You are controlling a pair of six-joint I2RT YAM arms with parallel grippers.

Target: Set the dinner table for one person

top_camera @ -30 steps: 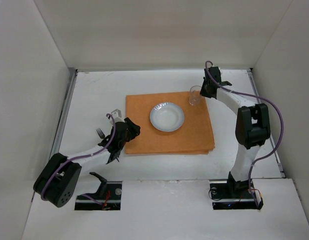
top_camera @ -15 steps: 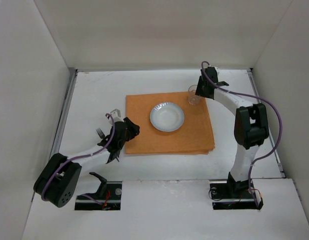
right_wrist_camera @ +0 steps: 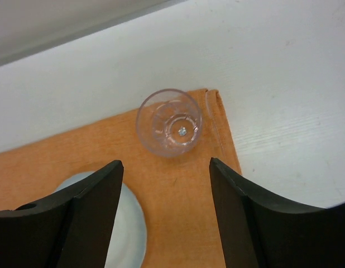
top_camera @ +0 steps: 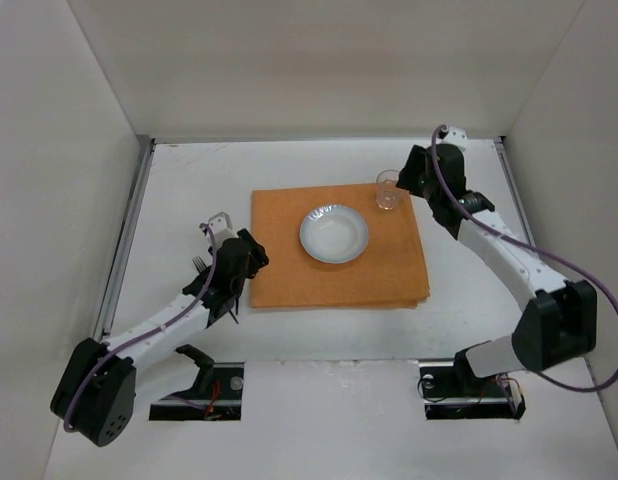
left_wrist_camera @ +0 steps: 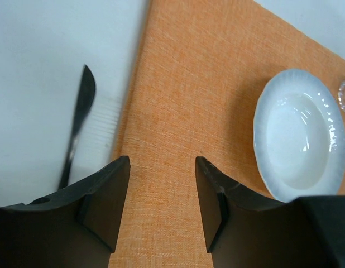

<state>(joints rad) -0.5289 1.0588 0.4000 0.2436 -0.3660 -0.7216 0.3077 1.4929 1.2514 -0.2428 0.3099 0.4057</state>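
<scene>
White-linked arms (top_camera: 164,318), black joints (top_camera: 554,325), purple cables (top_camera: 617,310), broad matte black tool fingers (left_wrist_camera: 102,204).

You've got a matt white table (top_camera: 189,180), smooth, with faint scuff streaks near the glass. Placemat (left_wrist_camera: 183,84) is orange cloth with a coarse visible weave, no sheen, and a stitched hem at the corner. Plate (left_wrist_camera: 298,134) looks like white glazed ceramic, glossy, with a finely ribbed rim. Glass (right_wrist_camera: 169,123) is clear, faceted and smooth. The cutlery piece (left_wrist_camera: 77,123) beside the mat reads as dark polished metal, but it's blurred. On the left gripper (left_wrist_camera: 161,173) and right gripper (right_wrist_camera: 167,178) you see black matt plastic, smooth-faced.
</scene>
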